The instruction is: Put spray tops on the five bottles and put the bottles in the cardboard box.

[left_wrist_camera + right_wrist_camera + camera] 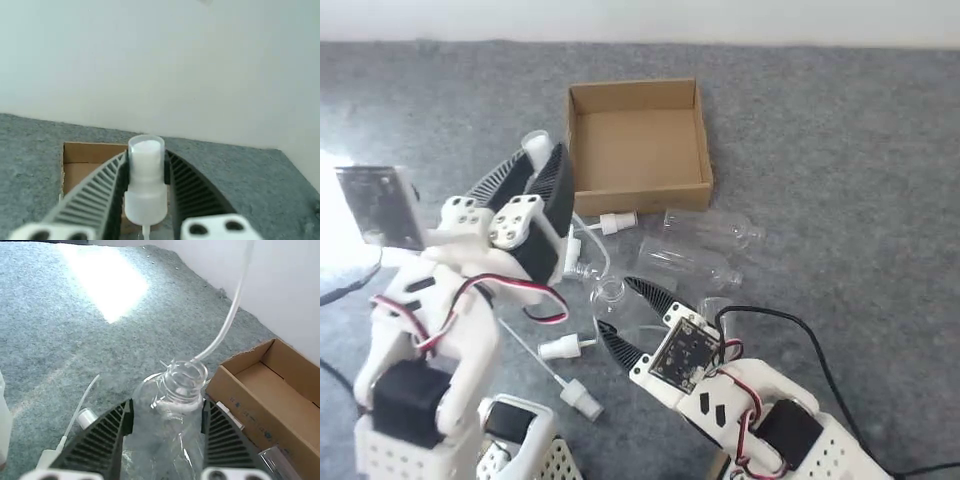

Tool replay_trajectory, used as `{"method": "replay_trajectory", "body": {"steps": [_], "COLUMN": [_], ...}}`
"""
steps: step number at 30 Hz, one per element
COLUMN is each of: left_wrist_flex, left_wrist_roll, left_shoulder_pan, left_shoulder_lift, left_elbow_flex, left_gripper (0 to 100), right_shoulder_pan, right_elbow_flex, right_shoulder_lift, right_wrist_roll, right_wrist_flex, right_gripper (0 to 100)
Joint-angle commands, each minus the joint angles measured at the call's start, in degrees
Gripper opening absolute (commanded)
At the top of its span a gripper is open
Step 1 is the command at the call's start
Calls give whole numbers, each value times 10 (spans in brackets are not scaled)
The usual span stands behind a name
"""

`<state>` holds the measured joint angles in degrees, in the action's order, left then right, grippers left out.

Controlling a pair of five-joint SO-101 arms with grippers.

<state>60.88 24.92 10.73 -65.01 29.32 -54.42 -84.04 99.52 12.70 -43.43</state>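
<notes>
My left gripper (542, 150) is raised beside the cardboard box (640, 192), shut on a white spray top (535, 143). In the left wrist view the spray top (146, 185) stands upright between the fingers (100, 195), with the box (90, 149) behind. Its thin tube (230, 315) curves down into the neck of a clear bottle (175, 400). My right gripper (166, 410) is shut on that bottle (610, 296), holding it upright near the table's middle (617, 306).
Two clear bottles (712, 228) (688, 265) lie in front of the box. Loose spray tops lie on the grey carpet (612, 222) (566, 347) (580, 398). The box (250, 405) is open-topped. The carpet to the right is bare.
</notes>
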Motion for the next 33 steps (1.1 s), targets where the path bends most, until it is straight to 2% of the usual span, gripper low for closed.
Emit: {"method": "replay_trajectory", "body": {"steps": [1,13,33], "left_wrist_flex": [-18,-15,-40], "left_wrist_roll": [10,6,-14], "left_shoulder_pan": [18,22,26], "left_shoulder_lift": [-11,-84,-105], "left_elbow_flex": [-1,-12,112], "left_gripper": [12,12,12], "right_shoulder_pan": [-8,-7,-5], "right_elbow_flex": [11,3,5], "right_shoulder_lift": [7,7,8], "right_wrist_roll": [22,34,35], "right_wrist_flex": [7,15,15], "right_gripper": [102,102,102]}}
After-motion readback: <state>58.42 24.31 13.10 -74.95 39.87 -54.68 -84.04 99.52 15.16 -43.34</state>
